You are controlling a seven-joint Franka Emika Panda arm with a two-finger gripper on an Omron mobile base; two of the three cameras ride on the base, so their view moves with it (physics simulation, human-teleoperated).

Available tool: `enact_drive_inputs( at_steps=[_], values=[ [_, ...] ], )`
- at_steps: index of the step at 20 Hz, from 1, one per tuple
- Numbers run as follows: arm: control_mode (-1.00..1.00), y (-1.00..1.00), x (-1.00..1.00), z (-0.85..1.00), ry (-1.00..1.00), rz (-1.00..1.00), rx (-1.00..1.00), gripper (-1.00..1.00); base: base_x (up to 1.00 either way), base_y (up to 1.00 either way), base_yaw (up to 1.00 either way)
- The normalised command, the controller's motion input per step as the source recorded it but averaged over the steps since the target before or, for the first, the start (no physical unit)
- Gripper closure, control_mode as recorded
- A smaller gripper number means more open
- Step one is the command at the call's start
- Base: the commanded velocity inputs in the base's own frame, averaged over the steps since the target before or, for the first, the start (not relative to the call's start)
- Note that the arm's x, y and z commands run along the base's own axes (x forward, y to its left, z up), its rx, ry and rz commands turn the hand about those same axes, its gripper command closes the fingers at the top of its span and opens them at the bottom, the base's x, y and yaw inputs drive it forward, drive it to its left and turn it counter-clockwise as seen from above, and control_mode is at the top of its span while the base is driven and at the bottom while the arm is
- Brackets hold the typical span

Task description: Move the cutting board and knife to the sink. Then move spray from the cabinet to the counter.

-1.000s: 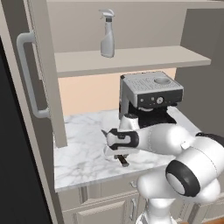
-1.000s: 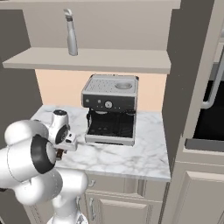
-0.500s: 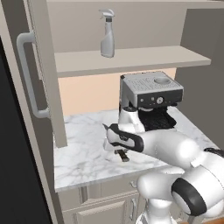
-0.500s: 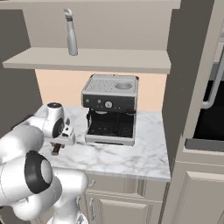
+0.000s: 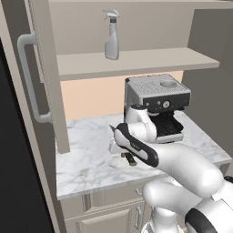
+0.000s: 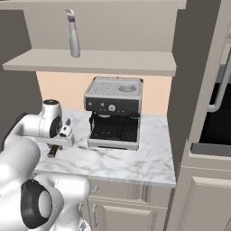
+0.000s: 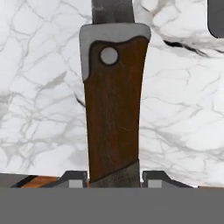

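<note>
Hand view: the knife [image 7: 114, 105] is held above the marble counter [image 7: 39, 87], its brown handle running up between the gripper [image 7: 113, 178] tips.

An espresso machine [image 5: 157, 102] stands on the counter just behind the arm, close beside the wrist – the nearest obstacle. The spray [image 5: 111, 35] stands upright on the cabinet [image 5: 136, 61] shelf above, the door hanging open at left. The arm reaches forward and low over the counter, hand pointing down. The jaws sit part-way open, one on either side of the handle's butt, holding it. A dark bit shows under the hand in the base views.
</note>
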Motion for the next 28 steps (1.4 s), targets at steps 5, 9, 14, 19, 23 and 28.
enact_drive_inputs(
  at_steps=[5,9,14,19,23,28],
  values=[
    [-1.0,-0.09,-0.42,0.34,-0.05,0.0,0.0,1.0,0.0,0.0,0.0],
    [-1.0,-0.1,-0.4,0.36,-0.03,0.0,0.0,1.0,0.0,0.0,0.0],
    [1.0,-0.02,-0.1,0.06,-0.01,0.0,0.0,1.0,0.0,0.0,-0.01],
    [1.0,0.0,0.0,0.0,0.0,0.0,0.0,1.0,-0.35,0.0,0.0],
    [1.0,0.0,0.0,0.0,0.0,0.0,0.0,1.0,-0.66,0.0,0.01],
    [1.0,0.0,0.0,0.0,0.0,0.0,0.0,1.0,-0.71,-0.02,0.26]
  ],
)
